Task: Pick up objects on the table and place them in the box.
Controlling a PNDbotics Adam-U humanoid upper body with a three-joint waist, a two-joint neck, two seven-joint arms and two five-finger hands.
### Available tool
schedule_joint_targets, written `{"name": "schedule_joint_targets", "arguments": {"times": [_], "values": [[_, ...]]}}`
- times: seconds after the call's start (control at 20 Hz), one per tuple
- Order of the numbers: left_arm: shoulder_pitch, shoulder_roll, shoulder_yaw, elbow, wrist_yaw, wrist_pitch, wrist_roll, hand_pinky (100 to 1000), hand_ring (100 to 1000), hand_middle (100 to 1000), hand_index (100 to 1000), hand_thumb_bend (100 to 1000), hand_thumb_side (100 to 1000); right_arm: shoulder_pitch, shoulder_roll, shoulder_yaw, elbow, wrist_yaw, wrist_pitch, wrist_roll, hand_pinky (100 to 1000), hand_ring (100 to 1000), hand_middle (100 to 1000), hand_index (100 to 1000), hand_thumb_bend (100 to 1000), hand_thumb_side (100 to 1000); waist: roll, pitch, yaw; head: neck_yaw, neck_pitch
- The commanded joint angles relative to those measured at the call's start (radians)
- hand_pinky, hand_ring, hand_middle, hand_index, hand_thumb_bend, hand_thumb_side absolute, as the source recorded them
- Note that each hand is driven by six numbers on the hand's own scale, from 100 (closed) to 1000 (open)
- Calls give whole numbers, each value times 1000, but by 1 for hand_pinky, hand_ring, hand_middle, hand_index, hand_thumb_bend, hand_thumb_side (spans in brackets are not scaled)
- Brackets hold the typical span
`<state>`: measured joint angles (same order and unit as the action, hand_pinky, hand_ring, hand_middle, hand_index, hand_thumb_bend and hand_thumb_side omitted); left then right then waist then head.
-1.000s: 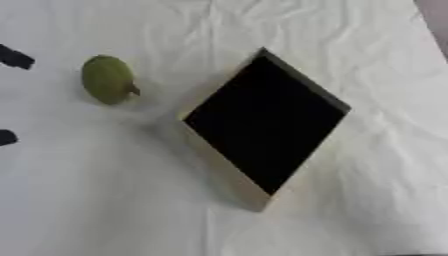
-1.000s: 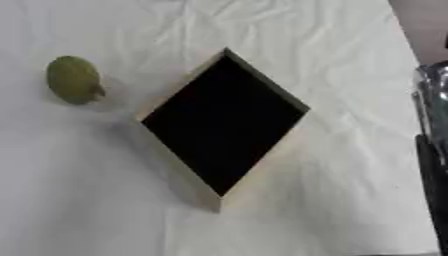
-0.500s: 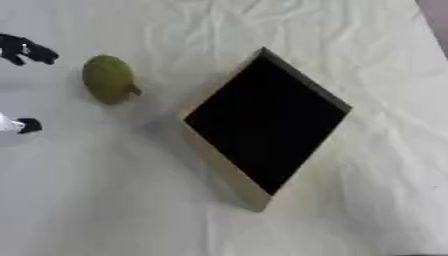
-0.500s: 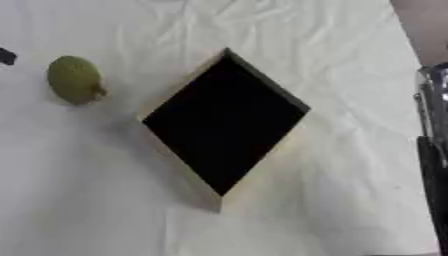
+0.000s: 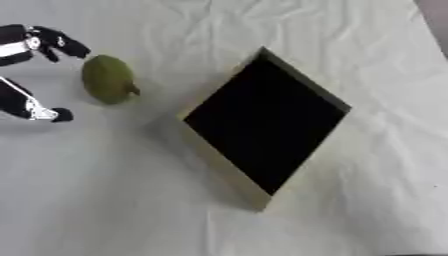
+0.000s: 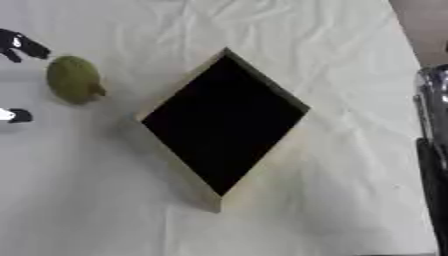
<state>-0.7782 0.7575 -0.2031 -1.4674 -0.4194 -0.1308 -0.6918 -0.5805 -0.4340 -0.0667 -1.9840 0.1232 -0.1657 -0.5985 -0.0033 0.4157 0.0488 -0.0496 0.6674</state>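
The green pear-like fruit lies on its side on the white-clothed surface, near the left edge and well apart from the dark-lined box. The left hand is spread open just left of it, fingers above and thumb below, not touching. My worry: the fruit is rounded and could roll away if one fingertip nudges it first. The right hand is only partly visible, at the right edge.

No readable text, labels, brands or numbers in either view; box shows plain sides and dark interior; green fruit unmarked; worktop cloth blank.
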Motion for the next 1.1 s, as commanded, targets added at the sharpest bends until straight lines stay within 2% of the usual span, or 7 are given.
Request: {"name": "schedule_joint_targets", "arguments": {"times": [0.05, 0.2, 0.35, 0.7, 0.8, 1.1], "values": [[-28, 6, -8, 32, -90, -7, 8, 863, 900, 829, 928, 573, 100, -11, -7, -3, -16, -7, -1, 4, 806, 662, 678, 823, 378, 627, 2, -20, 1, 5, 4], [-33, -8, -17, 61, -173, -34, 42, 863, 900, 829, 928, 573, 100, -10, -6, -3, -16, -7, 0, 3, 806, 662, 678, 823, 378, 627, 1, -20, 1, 6, 4], [-45, -34, -12, 89, -231, -31, 87, 850, 888, 822, 925, 570, 100, -9, -6, -3, -16, -9, 0, 4, 806, 662, 677, 823, 378, 626, -3, -18, 0, 10, 2], [-62, -67, -7, 89, -258, -20, 135, 830, 869, 804, 918, 558, 100, -9, -2, 0, -16, -14, 0, 9, 807, 663, 677, 823, 377, 626, -6, -15, 0, 13, -1], [-69, -70, -3, 83, -264, -11, 147, 808, 843, 774, 903, 547, 100, -9, -4, -1, -16, -14, 0, 8, 807, 663, 676, 824, 376, 625, -6, -15, 0, 12, 0], [-103, -92, -4, 110, -342, 28, 204, 647, 736, 679, 889, 519, 100, -8, -1, 2, -16, -17, 0, 11, 808, 663, 675, 824, 374, 625, -7, -15, -1, 18, -3]]}}
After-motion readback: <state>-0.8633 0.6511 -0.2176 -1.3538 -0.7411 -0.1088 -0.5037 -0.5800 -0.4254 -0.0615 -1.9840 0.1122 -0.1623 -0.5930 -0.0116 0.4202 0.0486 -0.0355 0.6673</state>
